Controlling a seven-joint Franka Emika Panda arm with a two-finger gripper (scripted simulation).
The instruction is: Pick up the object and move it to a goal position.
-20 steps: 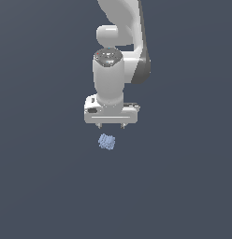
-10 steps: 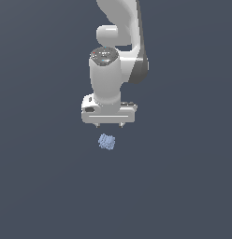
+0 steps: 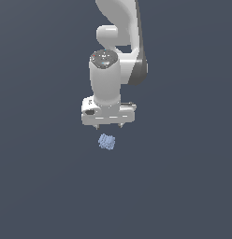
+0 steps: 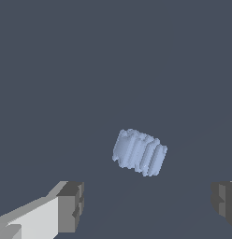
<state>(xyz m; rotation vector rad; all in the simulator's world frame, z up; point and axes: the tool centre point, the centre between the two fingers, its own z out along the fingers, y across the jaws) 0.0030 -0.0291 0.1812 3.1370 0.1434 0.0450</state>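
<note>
The object [image 3: 107, 142] is a small pale blue ribbed lump lying on the dark grey floor. In the exterior view it sits just below the white gripper [image 3: 108, 125], which points down above it without touching. In the wrist view the object [image 4: 139, 152] lies ahead of the gap between the two dark fingertips [image 4: 71, 206], which stand wide apart. The gripper is open and empty.
The white arm [image 3: 119, 42] rises behind the gripper toward the top of the exterior view. Plain dark grey floor surrounds the object on all sides.
The gripper has shifted slightly toward the exterior view's left and a little lower, closer to the object. The object has not moved.
</note>
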